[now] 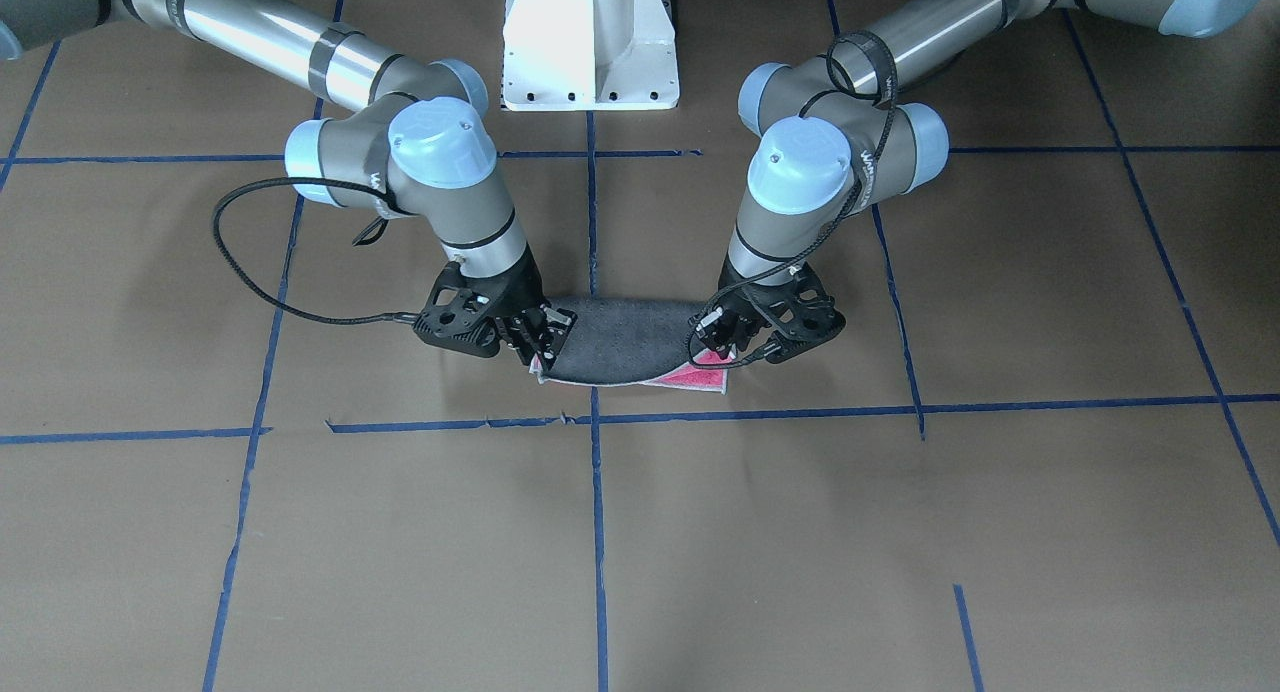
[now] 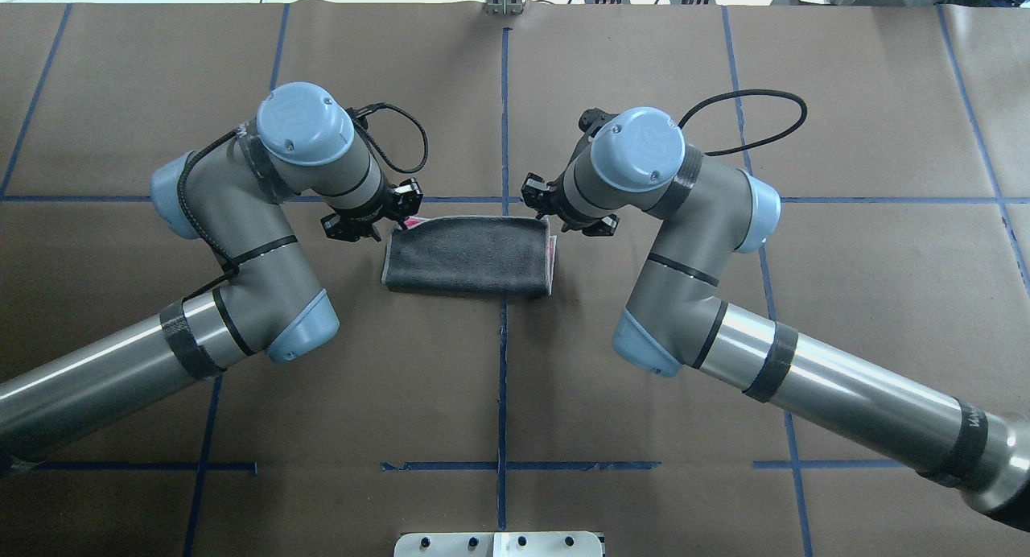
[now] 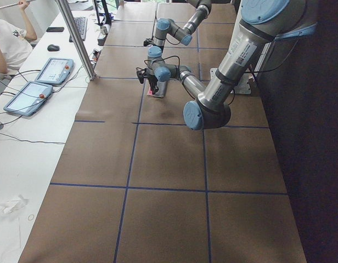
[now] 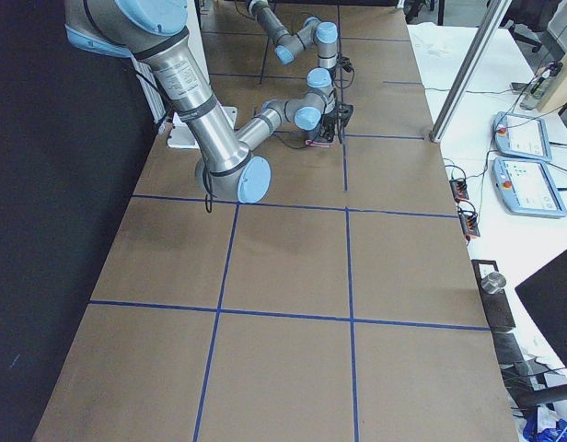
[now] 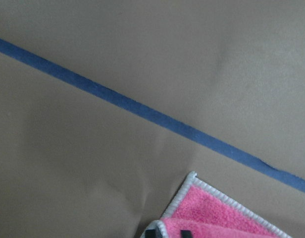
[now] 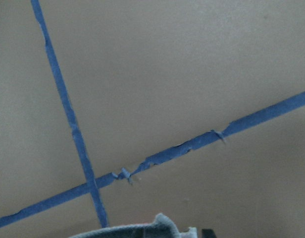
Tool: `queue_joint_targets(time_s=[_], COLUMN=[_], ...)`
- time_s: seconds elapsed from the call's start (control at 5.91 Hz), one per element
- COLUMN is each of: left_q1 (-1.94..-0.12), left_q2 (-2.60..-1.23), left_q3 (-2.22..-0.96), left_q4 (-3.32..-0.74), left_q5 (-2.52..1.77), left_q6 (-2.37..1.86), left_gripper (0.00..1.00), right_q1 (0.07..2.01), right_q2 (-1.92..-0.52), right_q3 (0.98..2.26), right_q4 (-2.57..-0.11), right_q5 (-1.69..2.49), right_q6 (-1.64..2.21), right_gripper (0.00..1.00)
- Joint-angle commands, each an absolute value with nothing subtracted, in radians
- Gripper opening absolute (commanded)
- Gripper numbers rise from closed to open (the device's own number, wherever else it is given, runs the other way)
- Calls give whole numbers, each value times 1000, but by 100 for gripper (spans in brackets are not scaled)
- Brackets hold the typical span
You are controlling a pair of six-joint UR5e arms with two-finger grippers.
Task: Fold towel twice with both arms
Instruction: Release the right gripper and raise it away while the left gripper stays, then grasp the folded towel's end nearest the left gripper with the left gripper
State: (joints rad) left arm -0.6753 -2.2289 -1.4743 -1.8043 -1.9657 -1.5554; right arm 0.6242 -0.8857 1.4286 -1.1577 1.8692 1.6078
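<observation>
Though mostly hidden, towel (image 2: 471, 255) pink underneath.

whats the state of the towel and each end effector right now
towel, folded once in half, grey face up, pink peeking out at its far corners
left end effector, opening at one far corner of the towel
right end effector, opening at the other far corner of the towel
</observation>
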Motion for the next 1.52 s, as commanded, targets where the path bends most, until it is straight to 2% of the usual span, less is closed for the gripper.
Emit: queue_joint_targets(time_s=[0.0, 0.34, 0.51, 0.85, 1.02, 1.35], left_q1=[-704, -655, -600, -594, -595, -607], left_q2=[-2206, -2178, -2178, -2177, -2175, -2171], left_q3=[-1486, -1538, -1531, -1523, -1526, -1525], left_q4=[-1809, -1809, -1809, -1810, -1809, -1810], left_q5=[-2029, -2031, -2022, -2010, -2010, -2010], left_q6=[-1551, -1679, -1750, -1763, -1761, -1753], left_gripper=[100, 100, 93, 63, 56, 55], right_q1=[685, 767, 797, 822, 827, 831], right_q2=[-914, -926, -937, -934, -934, -936], right_q3=[1430, 1436, 1449, 1549, 1557, 1559], right_q4=[-1155, -1170, -1216, -1447, -1457, -1457], right_q5=[1948, 2063, 2087, 2086, 2086, 2086], right_q6=[1553, 1526, 1473, 1297, 1292, 1290], right_gripper=[100, 100, 100, 100, 100, 100])
